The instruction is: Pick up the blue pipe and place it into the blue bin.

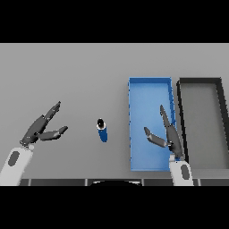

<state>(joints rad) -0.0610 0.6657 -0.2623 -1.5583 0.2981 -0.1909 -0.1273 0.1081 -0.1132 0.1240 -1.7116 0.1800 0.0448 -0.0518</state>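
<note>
Fingers straight, holding nothing | left hand | right hand over blue bin

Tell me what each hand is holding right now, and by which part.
Nothing is held. The left hand and right hand are both open, and the blue pipe stands on the table, apart from both.

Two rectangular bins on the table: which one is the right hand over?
The blue rectangular bin, left of the black rectangular bin. The open right hand sits over the blue one's floor; the black bin lies further right, beyond it.
</note>
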